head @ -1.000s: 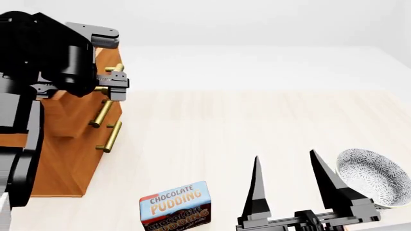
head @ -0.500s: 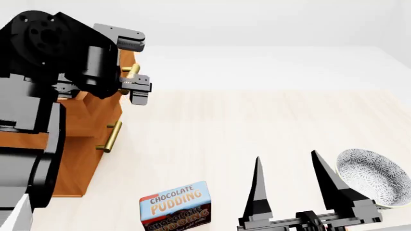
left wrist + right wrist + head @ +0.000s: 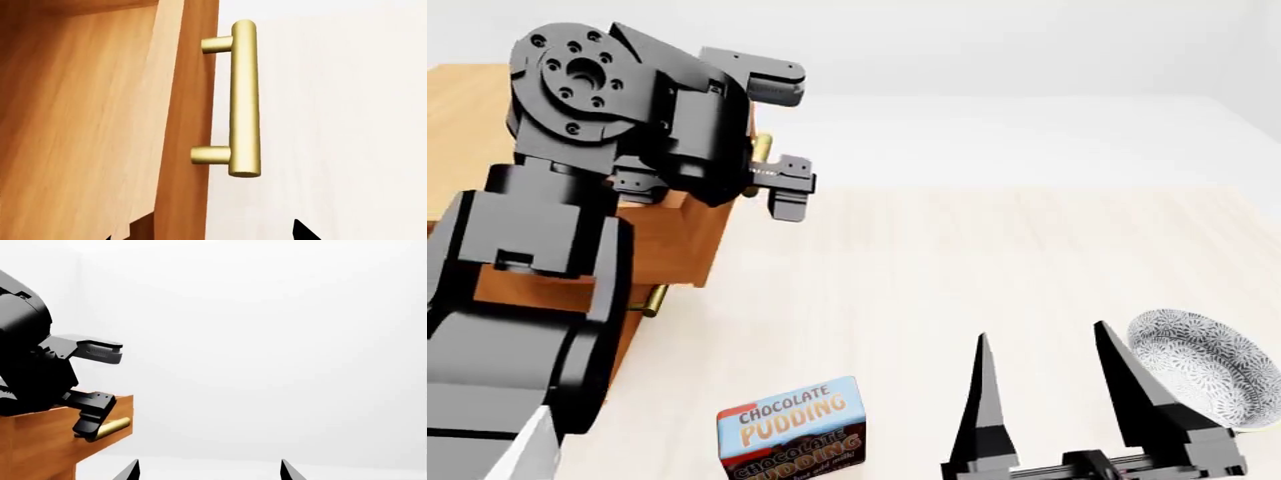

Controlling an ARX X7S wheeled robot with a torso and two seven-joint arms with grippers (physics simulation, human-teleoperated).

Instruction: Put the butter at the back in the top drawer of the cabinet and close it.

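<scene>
The left arm (image 3: 574, 250) covers most of the cabinet (image 3: 681, 240) in the head view, but the top drawer can be told apart there, pulled out past the one below, and only slivers of two brass handles (image 3: 654, 298) show past the arm. The butter appears in no view (part of the top drawer's (image 3: 87, 120) inside shows in the left wrist view). The pudding box (image 3: 791, 428) and the right pincer (image 3: 1065, 380) are cut by the picture's lower edge, the patterned bowl (image 3: 1208, 365) by its right edge. Only the finger points of the left pincer (image 3: 303, 232) enter its wrist view.
</scene>
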